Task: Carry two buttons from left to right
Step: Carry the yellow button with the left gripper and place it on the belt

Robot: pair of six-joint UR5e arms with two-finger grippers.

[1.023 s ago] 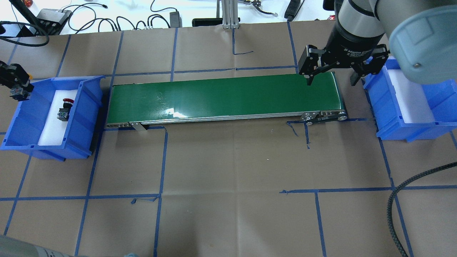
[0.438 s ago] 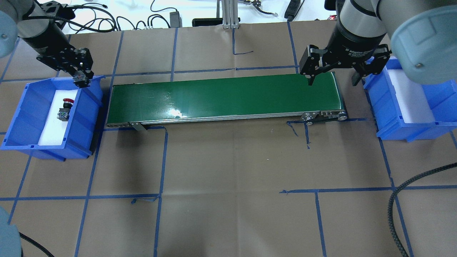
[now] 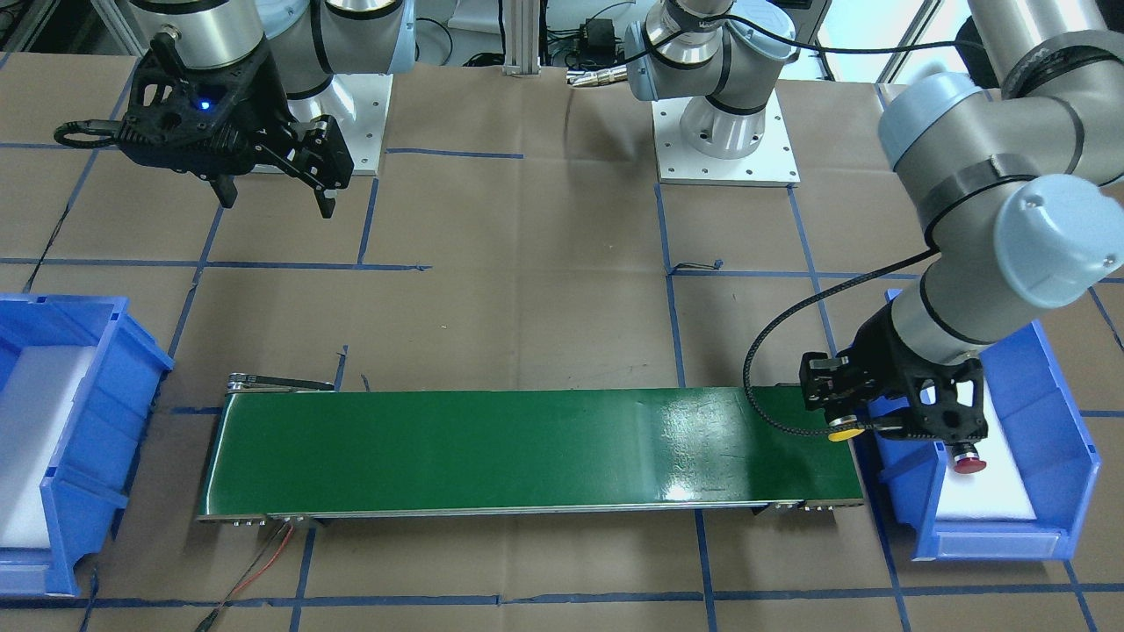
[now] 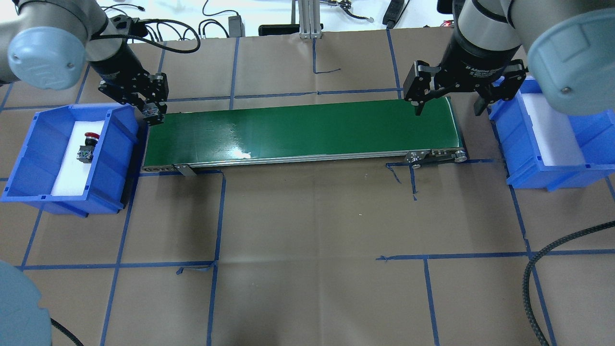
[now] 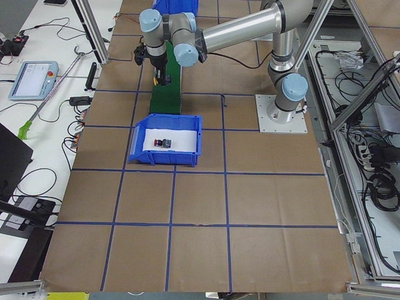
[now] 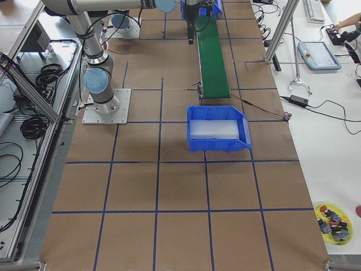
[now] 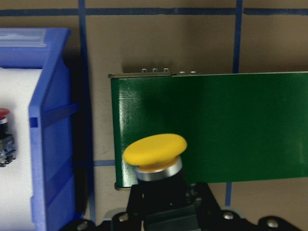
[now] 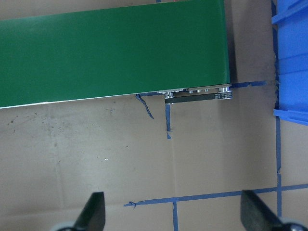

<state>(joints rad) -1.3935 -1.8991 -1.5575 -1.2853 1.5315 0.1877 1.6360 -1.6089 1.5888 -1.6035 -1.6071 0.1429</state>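
Now the left gripper (image 4: 153, 113) clasps the yellow mushroom-capped push-button (image 7: 155, 148) above the end of the green conveyor belt (image 4: 307, 129). The right gripper (image 4: 448, 111) hovers with its jaws spread wide. The red-capped push-button (image 4: 88, 145) lies in the blue plastic bin (image 4: 120, 142).

Taped table (image 4: 307, 216) with green conveyor (image 4: 298, 129), left bin (image 4: 38, 139), right bin (image 4: 596, 139), perhaps cable (image 4: 527, 283).

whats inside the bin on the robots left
One red button on white foam in the bin. The foam covers the bin floor, so nothing under it can be seen. The yellow button is outside it, held by the left gripper.
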